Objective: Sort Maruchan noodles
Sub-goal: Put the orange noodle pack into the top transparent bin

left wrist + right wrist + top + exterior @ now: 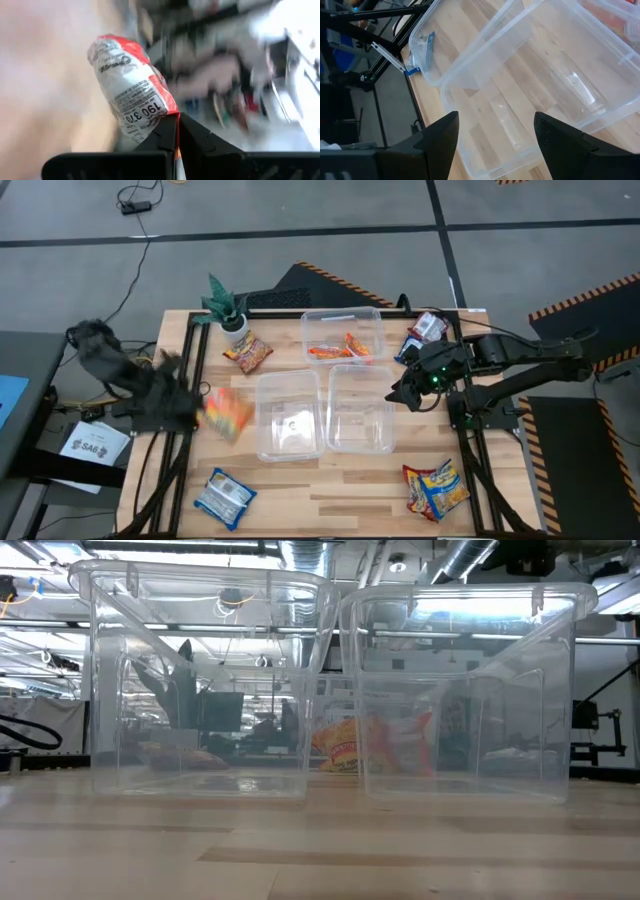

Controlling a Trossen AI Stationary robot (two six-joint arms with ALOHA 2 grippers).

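My left gripper (200, 412) is at the table's left edge, shut on a red-and-white noodle packet (226, 416) that shows blurred beside the left clear bin (288, 415). My right gripper (495, 135) is open and hovers over the right clear bin (360, 410), touching nothing. Orange packets (340, 350) lie in the far bin (342, 323). Loose on the table are a red packet (247, 355), blue packets (424, 332), a blue-and-white packet (224, 498) and a yellow-and-red packet (435, 486). My left gripper pinches the red-and-white packet (131, 92) between its two fingers by the seam at one end (170, 116). The rest of the packet sticks out past the fingertips. It is clear of the table.
A small potted plant (228, 310) stands at the far left corner. The two near bins (200, 680) (465, 690) stand side by side mid-table, with a packet (345, 745) showing behind them. Bare wood lies along the near edge between the two near packets.
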